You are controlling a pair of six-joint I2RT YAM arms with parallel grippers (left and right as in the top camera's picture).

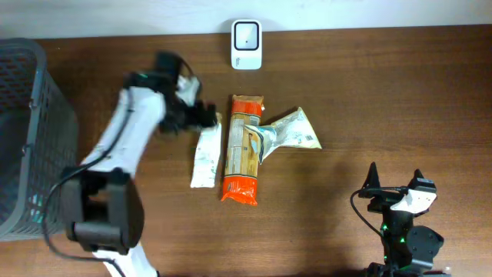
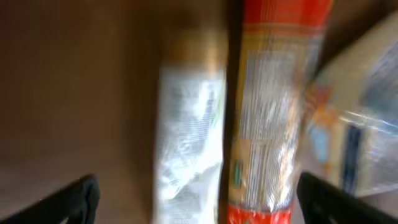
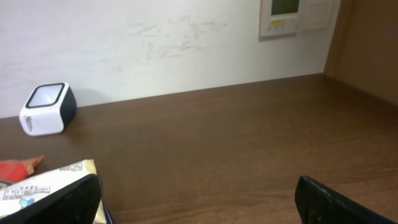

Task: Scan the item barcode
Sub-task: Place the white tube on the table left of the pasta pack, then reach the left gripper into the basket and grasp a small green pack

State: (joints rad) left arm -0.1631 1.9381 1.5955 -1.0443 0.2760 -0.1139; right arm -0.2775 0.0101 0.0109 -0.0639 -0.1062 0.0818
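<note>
The scanner (image 1: 246,44) stands at the far edge of the table (image 1: 384,92), with its little window turned up toward me. I think that is so a packet can be held over it and read. Three packets lie flat in a bunch on my side of the scanner, close enough to lift across. The orange packet (image 1: 242,150) is right in front of the scanner. The white packet (image 1: 206,158) lies just to the left of it, side by side and nearly touching. The cream pouch (image 1: 296,132) is to the right, and its corner seems to lie on the orange packet. The basket (image 1: 31,115) sits far to the left of the scanner (I guess it is for things that are done).

The thing to scan is one of these three. I think it is the white packet, because my left gripper (image 1: 204,115) hangs right over its end nearest the scanner. My left arm reaches long and slanted across the table. Its wrist is bent down, so its camera looks along the packets, but all is blurry there. My left fingers (image 2: 81,199) are spread wide and hold nothing. I see no barcode, so I think the scan is not yet done.

My right gripper (image 1: 393,187) is far from the scanner, off to the right and close to me. That arm is folded up small and looks out toward the wall behind the scanner. Its fingers (image 3: 68,202) are spread wide too, with nothing in them.
</note>
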